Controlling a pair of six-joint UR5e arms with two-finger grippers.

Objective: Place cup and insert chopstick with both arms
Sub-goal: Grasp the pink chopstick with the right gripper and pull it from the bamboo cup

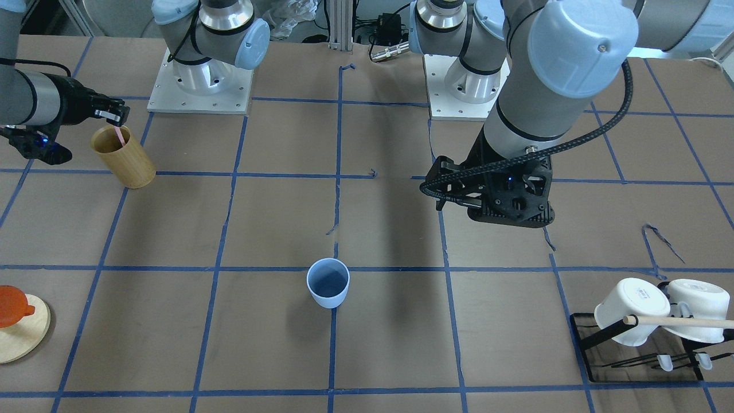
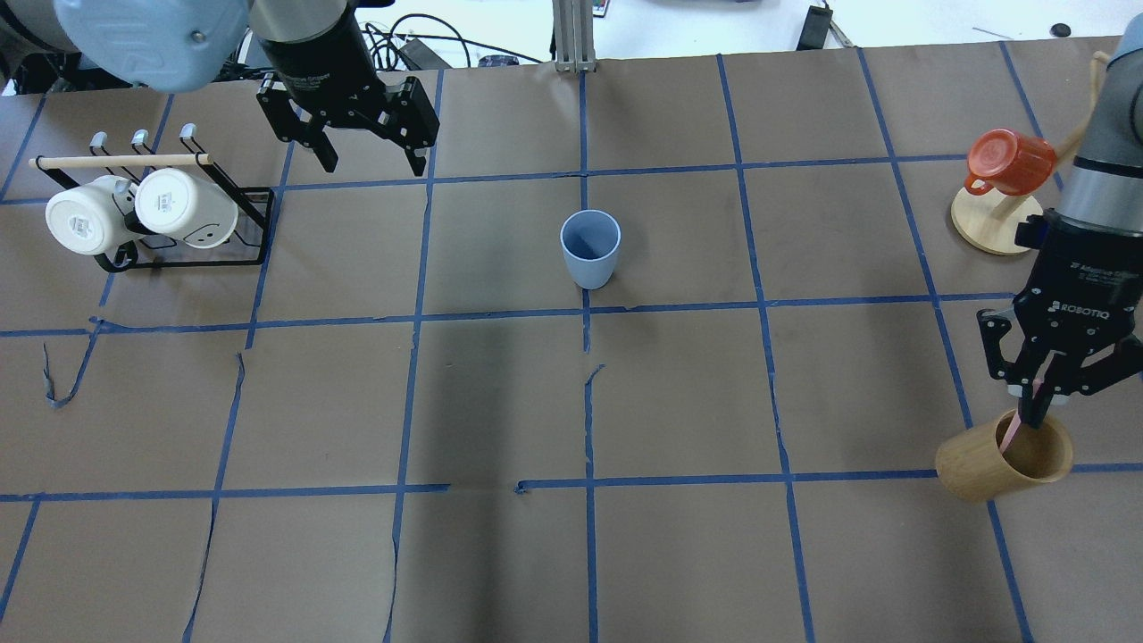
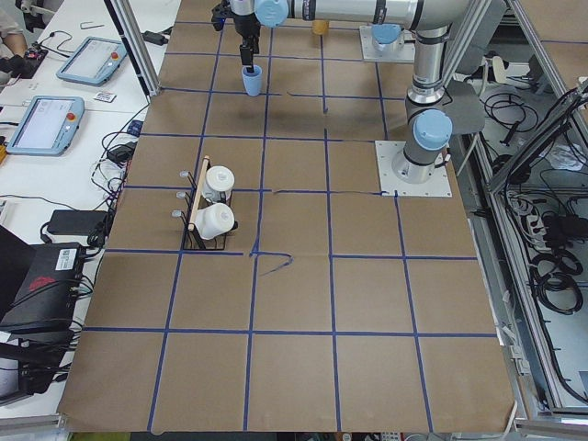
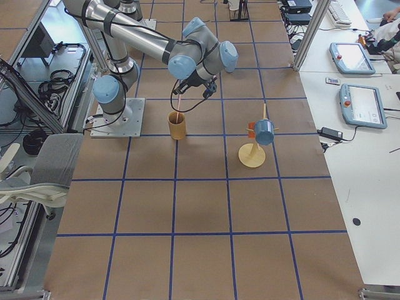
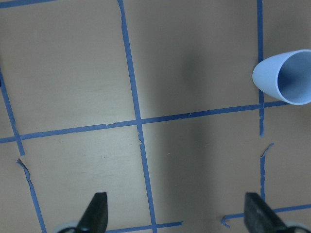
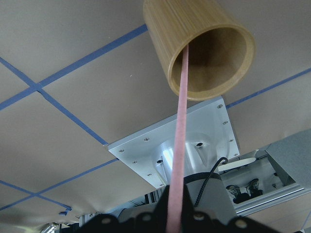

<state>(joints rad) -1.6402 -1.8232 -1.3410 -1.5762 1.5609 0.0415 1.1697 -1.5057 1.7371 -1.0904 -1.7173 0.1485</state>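
Right tool (image 2: 1036,415): clamped on the upper end of a thin pink chopstick (image 6: 179,145). The chopstick's lower end sits inside the mouth of a cylindrical bamboo holder (image 2: 973,469). The tool hangs just above the holder's rim.

The holder stands on the brown paper surface (image 2: 500,402), which is marked with a blue tape grid. It is well to the right of the light-blue plastic cup (image 2: 590,250) and nearer my base than the cup.

The cup stands upright and mouth up, apart from both tools.

Left tool (image 2: 373,165): fingers spread apart, nothing between them. It is held above the surface, to the left of the cup and well apart from it.

Further left of the cup, a black wire rack (image 2: 259,223) carries two white mugs (image 2: 183,207) standing upside down.

Right of the cup and beyond the holder, an orange mug (image 2: 1009,161) hangs on a round wooden stand (image 2: 991,228).
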